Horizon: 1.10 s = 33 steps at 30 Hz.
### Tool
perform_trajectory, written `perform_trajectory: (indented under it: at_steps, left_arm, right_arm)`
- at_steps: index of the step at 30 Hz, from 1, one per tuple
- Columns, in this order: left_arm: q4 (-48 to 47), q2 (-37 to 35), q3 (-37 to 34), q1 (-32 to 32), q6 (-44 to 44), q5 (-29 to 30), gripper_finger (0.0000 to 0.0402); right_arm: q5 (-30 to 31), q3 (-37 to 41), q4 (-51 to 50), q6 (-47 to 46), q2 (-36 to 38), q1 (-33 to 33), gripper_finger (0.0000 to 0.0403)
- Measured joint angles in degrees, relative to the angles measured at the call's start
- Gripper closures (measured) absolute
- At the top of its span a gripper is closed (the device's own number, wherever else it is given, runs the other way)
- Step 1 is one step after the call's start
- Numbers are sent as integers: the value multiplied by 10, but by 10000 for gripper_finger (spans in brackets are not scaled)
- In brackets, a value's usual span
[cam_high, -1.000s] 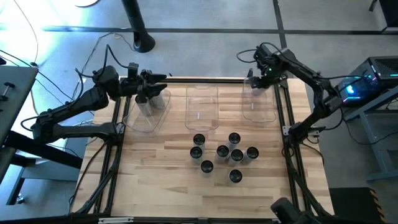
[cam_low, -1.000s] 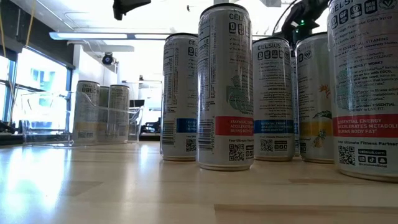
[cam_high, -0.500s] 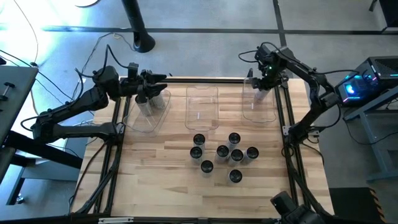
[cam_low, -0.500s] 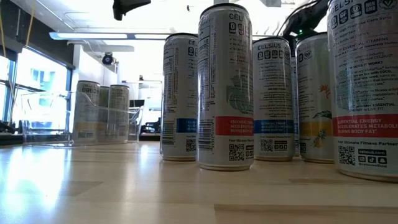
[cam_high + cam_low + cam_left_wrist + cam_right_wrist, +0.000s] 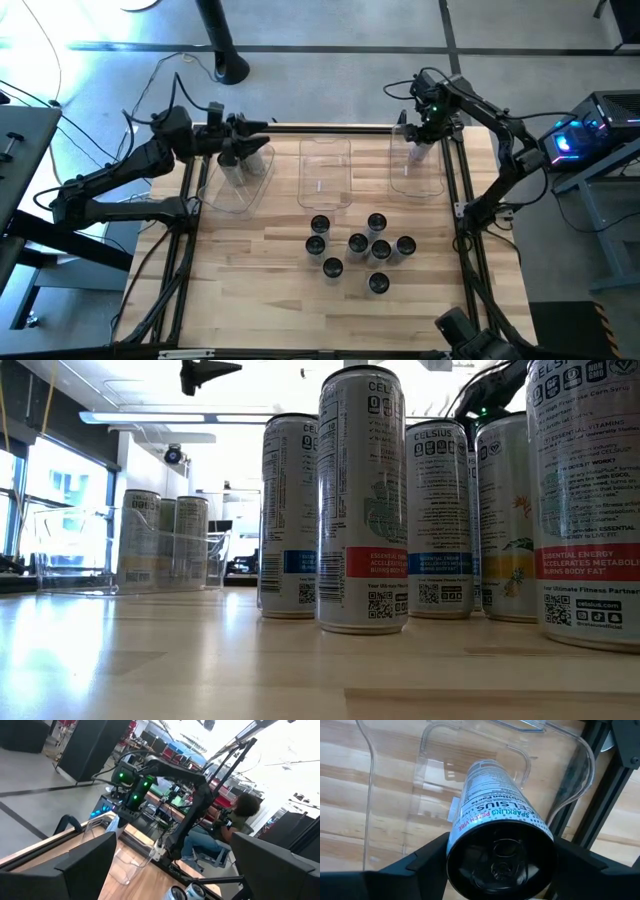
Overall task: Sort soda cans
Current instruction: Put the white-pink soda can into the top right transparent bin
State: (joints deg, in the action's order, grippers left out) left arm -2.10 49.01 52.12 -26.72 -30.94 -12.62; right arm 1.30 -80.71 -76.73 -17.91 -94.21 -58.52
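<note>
One soda can (image 5: 495, 845) stands upright inside the right clear bin (image 5: 417, 172), between the right gripper (image 5: 497, 857) fingers; whether they grip it or have let go cannot be told. Eight loose cans (image 5: 358, 244) cluster mid-table. Left gripper (image 5: 238, 146) spread wide over the left bin (image 5: 240, 185), which holds cans.

Workshop room beyond the table
Grey floor (image 5: 330, 30) with dark seams; bright window (image 5: 60, 490) at one side; ceiling strip light (image 5: 150, 418); seated person (image 5: 227, 827) at a bench.

Cans (image 5: 358, 252) clustered before three bins (image 5: 325, 172).
</note>
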Motion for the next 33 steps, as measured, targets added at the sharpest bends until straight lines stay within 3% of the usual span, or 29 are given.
perform_trajectory:
  at_steps: [7, 26, 33]
  left_arm:
    - [-17, 0, 0, 0, 1, 0, 17]
    - [-33, 0, 0, 0, 3, -1, 17]
    - [-33, 0, 0, 0, 11, -1, 17]
  right_arm:
    - [0, 0, 3, -41, 0, 0, 124]
    - [-4, 0, 23, -41, -1, 0, 123]
    - [30, 0, 21, -47, -1, 1, 115]
